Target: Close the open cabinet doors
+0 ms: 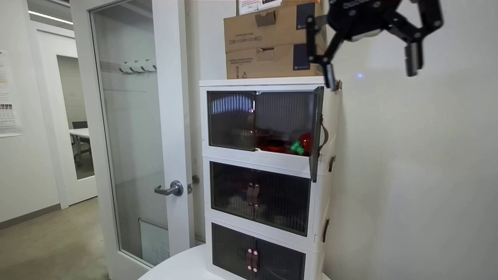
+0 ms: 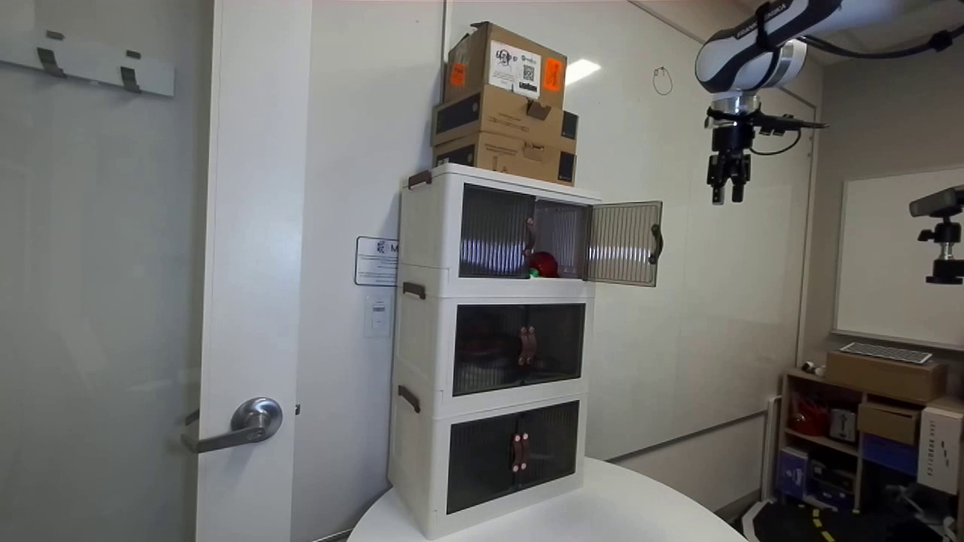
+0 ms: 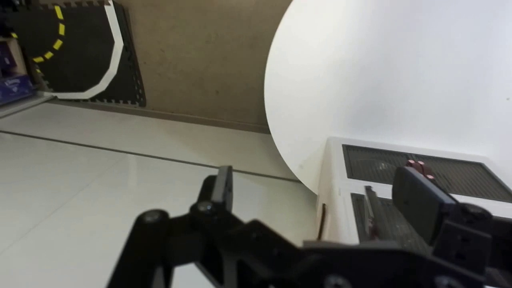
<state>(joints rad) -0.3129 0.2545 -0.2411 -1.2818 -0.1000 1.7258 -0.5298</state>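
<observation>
The white stacked cabinet (image 1: 284,163) has three tiers and also shows in an exterior view (image 2: 422,233) and the wrist view (image 3: 347,192). Its top right cabinet door (image 1: 316,136) stands swung outward, also seen in an exterior view (image 2: 623,245) and nearly edge-on in the wrist view (image 3: 372,210). The top left door (image 1: 232,120) is closed. The middle doors (image 2: 489,350) and bottom doors (image 2: 486,459) are closed. My gripper (image 1: 371,74) is open and empty, above and apart from the open door. It also shows in an exterior view (image 2: 728,197) and the wrist view (image 3: 320,192).
Cardboard boxes (image 1: 268,37) are stacked on the cabinet. Red and green items (image 1: 299,146) sit inside the top tier. The cabinet stands on a round white table (image 2: 625,504) beside a wall. A glass room door (image 1: 173,116) and a camera on a mount (image 2: 941,233) are nearby.
</observation>
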